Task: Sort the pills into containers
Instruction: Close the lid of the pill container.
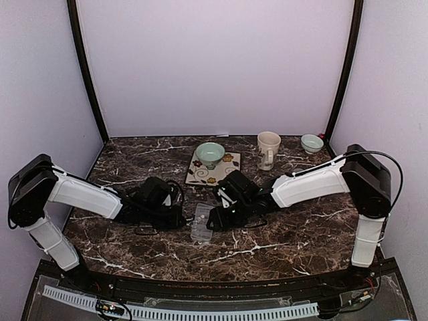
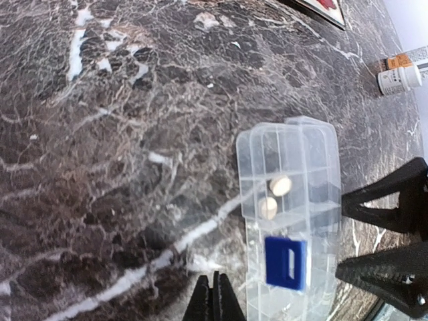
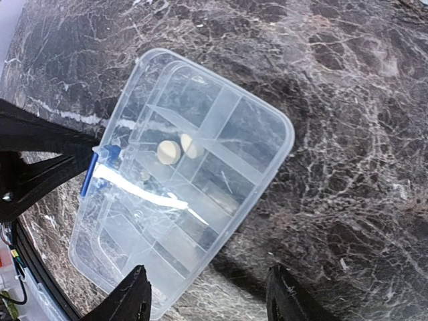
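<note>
Where pale walls (image 1: 214, 67) rise, a dark marble table (image 1: 134, 160) holds the containers (image 1: 200, 223).

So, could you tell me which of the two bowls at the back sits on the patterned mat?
The larger pale green bowl, left of the mug; the smaller bowl near the right wall stands directly on the table.

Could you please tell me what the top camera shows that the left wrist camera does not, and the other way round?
Only the top camera: a mug, a green bowl and a smaller bowl at the back of the table. Only the left wrist camera: two pale pills inside the pill box, and the blue latch on it. Both: the pill box itself and the marble table it lies on.
</note>
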Controlling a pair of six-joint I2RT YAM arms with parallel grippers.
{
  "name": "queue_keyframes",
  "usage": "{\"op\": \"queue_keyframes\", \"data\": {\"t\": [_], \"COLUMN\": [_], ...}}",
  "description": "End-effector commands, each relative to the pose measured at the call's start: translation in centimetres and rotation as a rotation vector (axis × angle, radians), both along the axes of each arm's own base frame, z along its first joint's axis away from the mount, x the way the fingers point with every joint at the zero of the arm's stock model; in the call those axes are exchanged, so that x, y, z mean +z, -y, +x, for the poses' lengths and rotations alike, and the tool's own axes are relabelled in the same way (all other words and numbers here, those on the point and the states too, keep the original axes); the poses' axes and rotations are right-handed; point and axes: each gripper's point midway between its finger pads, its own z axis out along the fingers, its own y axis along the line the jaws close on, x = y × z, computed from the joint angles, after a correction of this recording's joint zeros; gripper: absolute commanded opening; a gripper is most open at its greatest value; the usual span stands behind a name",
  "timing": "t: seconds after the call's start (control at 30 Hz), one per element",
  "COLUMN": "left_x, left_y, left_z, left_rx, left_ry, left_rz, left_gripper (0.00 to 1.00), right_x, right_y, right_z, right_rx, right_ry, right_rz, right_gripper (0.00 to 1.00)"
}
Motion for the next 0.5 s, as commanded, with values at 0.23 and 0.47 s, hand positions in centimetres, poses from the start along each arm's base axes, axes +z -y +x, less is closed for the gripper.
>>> {"op": "queue_keyframes", "data": {"t": [0.23, 0.47], "left_x": [0.9, 1.8], "left_y": [1.6, 0.6], "left_z": [2.1, 2.3], "left_rx": [-0.025, -0.003], "left_ry": [0.044, 0.077], "left_rz": [-0.029, -0.01], "left_gripper": [0.0, 0.0], "right_x": [1.5, 0.0], "right_y": [-2.4, -2.5], "right_z": [1.2, 1.5], "right_rx": [-0.013, -0.015], "right_ry": [0.0, -0.023], "right_rz": [0.063, 0.0], "right_gripper": [0.59, 0.59]}}
